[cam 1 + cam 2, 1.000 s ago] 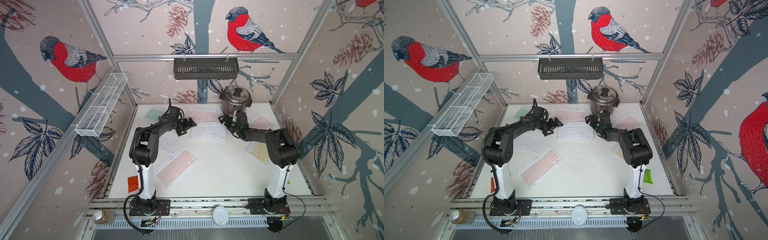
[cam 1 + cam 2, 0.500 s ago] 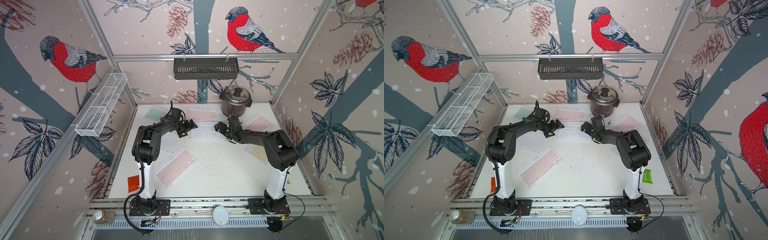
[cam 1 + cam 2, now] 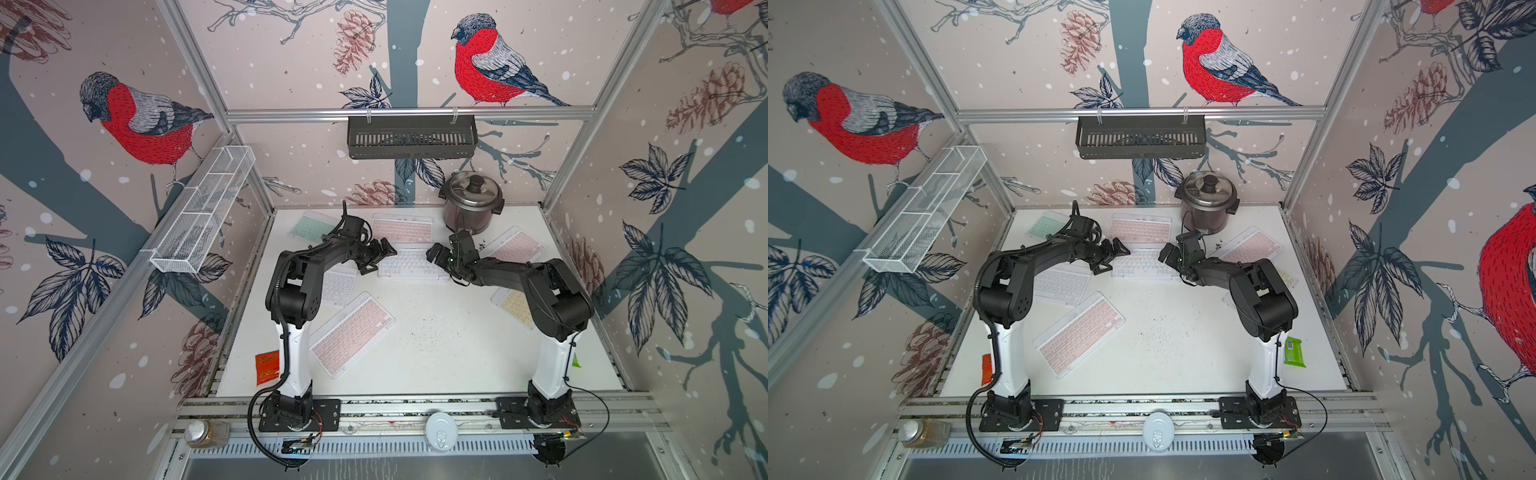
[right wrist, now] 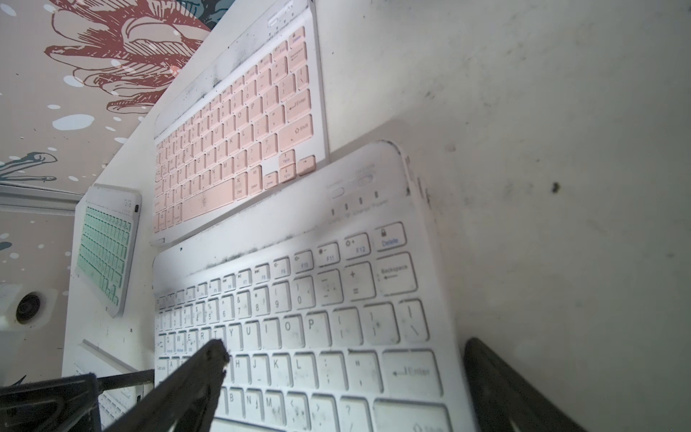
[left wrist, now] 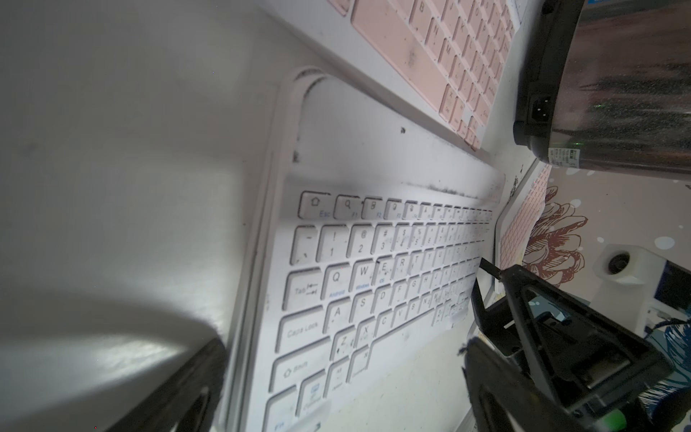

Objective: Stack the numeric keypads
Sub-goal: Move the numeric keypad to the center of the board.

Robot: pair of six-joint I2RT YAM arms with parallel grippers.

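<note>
I see both pincers spread wide: L pincer (image 3: 377, 259) at one end of white keypad (image 3: 409, 264), R pincer (image 3: 444, 262) straddling its opp. end, on counter (image 3: 436, 353).

Top views, level: bright, even and diffuse; light falls from overhead, colours saturated.
Top views, shadows: soft and short on the white table (image 3: 436, 357), densest beneath the left arm (image 3: 299, 291) at 9 o'clock and the right arm (image 3: 557, 303) at 3 o'clock.
Top views, glare: dull sheen on the cooker (image 3: 471, 195) lid at 1 o'clock.
Top views, distortion: wide-angle; frame posts (image 3: 199, 66) lean outward toward the corners.
Left wrist view: dimmer; table grey with one pale patch; white keypad (image 5: 374, 284) sharp close in, keys soften with distance; streaky reflections on the cooker wall.
Right wrist view: brighter; white keys crisp; right gripper (image 4: 344, 374) fingers (image 4: 187, 385) blurred; mint keypad (image 4: 106, 250) soft.
</note>
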